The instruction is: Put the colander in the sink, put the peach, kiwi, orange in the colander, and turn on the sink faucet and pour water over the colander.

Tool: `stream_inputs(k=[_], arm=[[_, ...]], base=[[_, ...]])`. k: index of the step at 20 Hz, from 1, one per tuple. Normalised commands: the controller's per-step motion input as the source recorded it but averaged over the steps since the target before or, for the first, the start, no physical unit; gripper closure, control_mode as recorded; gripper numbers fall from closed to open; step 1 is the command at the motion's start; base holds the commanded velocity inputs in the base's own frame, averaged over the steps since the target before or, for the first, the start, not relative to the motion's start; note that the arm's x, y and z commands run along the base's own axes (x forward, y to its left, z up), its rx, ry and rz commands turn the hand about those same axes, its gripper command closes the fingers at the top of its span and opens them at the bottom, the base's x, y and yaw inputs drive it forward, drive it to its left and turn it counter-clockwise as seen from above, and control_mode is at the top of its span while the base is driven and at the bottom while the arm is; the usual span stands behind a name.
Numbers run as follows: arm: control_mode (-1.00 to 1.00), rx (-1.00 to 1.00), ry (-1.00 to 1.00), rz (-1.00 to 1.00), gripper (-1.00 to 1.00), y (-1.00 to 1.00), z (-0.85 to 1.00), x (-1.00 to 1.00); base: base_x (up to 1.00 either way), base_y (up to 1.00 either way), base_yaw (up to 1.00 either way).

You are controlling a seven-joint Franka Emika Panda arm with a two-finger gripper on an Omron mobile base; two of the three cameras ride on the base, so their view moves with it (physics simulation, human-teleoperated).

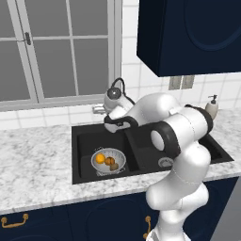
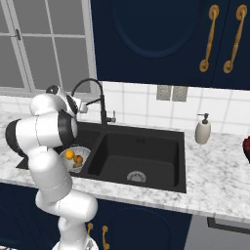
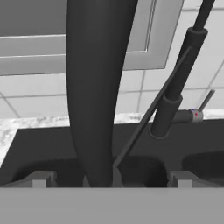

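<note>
The silver colander (image 1: 117, 155) (image 2: 84, 153) stands in the left basin of the black sink (image 1: 84, 141) (image 2: 146, 151). Inside it lie two orange-coloured balls (image 1: 100, 158) (image 1: 109, 161), the peach and the orange, though which is which I cannot tell, and the brown kiwi (image 1: 114, 166). The black gooseneck sink faucet (image 1: 118, 81) (image 2: 93, 82) arches over the sink. My gripper (image 3: 111, 181) (image 2: 84, 107) is open, and the blurred dark spout (image 3: 94, 87) runs between its fingertips (image 3: 41, 179). The faucet's stem (image 3: 175, 100) and lever (image 3: 205, 99) stand to the right. No water is running.
A beige soap pump bottle (image 1: 212, 107) (image 2: 202, 131) stands on the marbled counter (image 1: 37, 160) right of the sink. Dark blue wall cabinets (image 2: 146, 34) hang above, and a window (image 1: 52, 47) is behind the sink. Something red (image 2: 247, 146) sits at the right edge.
</note>
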Motion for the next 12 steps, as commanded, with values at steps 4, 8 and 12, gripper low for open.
stream_inputs(k=[4,8,12], arm=[[-1.0,0.0,0.15,-0.03,-1.0,0.0,-0.01,0.48],[-1.0,0.0,0.13,-0.02,-1.0,-0.03,-0.05,0.4],[-1.0,0.0,0.14,0.0,-1.0,-0.17,-0.08,0.32]], base=[[0.0,0.0,0.0],[0.0,0.0,0.0],[0.0,0.0,0.0]])
